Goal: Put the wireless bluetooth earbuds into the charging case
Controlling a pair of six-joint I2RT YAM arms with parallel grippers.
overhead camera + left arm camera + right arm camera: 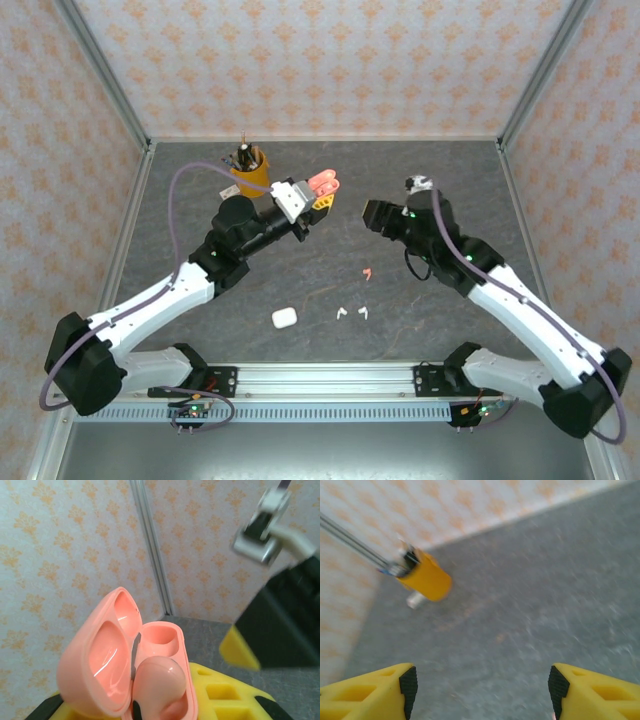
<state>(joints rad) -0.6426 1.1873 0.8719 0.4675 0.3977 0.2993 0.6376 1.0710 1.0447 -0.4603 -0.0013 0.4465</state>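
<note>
Case [125, 665], pink, lid open, clamped in left fingers [227, 695], pink earbud [159, 680] inside, right fingers [370, 695] apart

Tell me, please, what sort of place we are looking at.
Likely a lab robot test cell: patterned wall panels in a metal frame enclose a grey tabletop, with two arms bolted to a rail at its near edge.

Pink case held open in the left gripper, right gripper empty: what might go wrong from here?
1. The left gripper holds the open pink case up above the table. The seated earbud seems to sit high in its slot, so a tilt might spill it.
2. The second pink earbud lies tiny and flat on the table. The open right gripper may fumble or flick it away.
</note>
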